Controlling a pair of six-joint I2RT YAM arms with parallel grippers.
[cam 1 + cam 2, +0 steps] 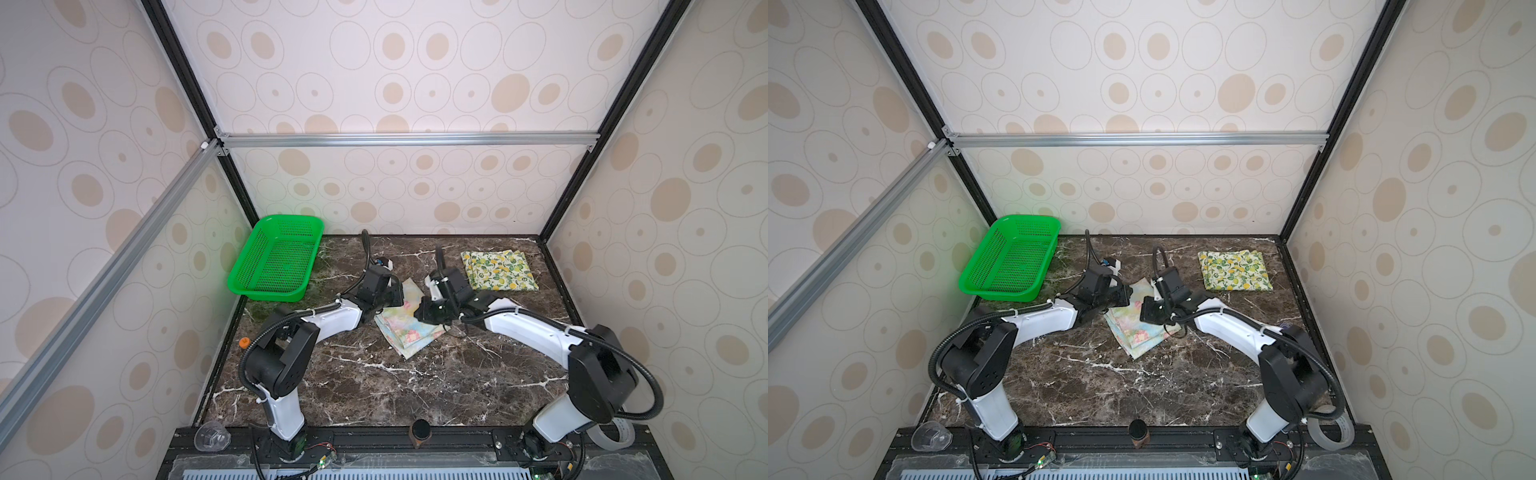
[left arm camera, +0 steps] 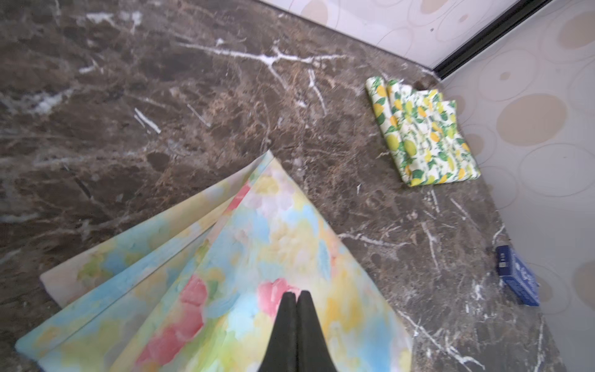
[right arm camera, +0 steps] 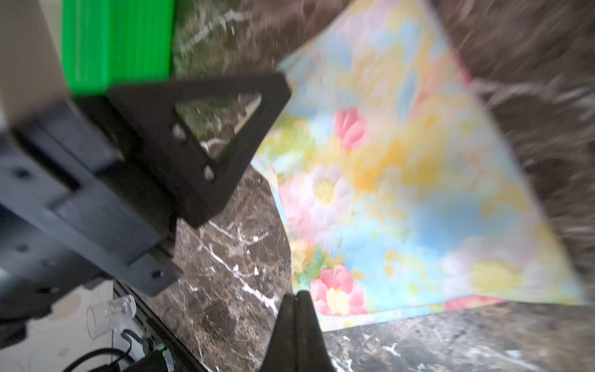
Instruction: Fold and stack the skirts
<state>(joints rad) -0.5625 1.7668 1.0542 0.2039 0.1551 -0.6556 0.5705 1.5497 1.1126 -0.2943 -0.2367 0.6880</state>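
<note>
A folded pastel skirt [image 1: 409, 328] [image 1: 1142, 328], blue and yellow with pink flowers, lies slightly askew near the middle of a dark marble counter [image 1: 415, 386], its layers fanned out along one edge in the left wrist view [image 2: 257, 257]. The left fingers [image 2: 285, 328] are pressed together with no gap, their tips over the flowered cloth; whether any fabric is caught between them cannot be told. The right fingers [image 3: 286, 331] are likewise closed, their tips at the skirt's near edge beside a pink bloom, in a view partly blurred. In both top views the two arms lean in from either side and meet above this skirt. A second skirt, the lemon skirt [image 1: 500, 270] [image 1: 1235, 270] [image 2: 425, 138], cream with yellow fruit and green leaves, sits neatly folded well apart at the counter's far right corner. A green basket [image 1: 276, 259] [image 1: 1011, 259] rests tilted at the far left corner against the wall. A small blue box [image 2: 518, 277] lies by the right wall, and a clear cup [image 1: 212, 436] sits on the frame at the front left.
</note>
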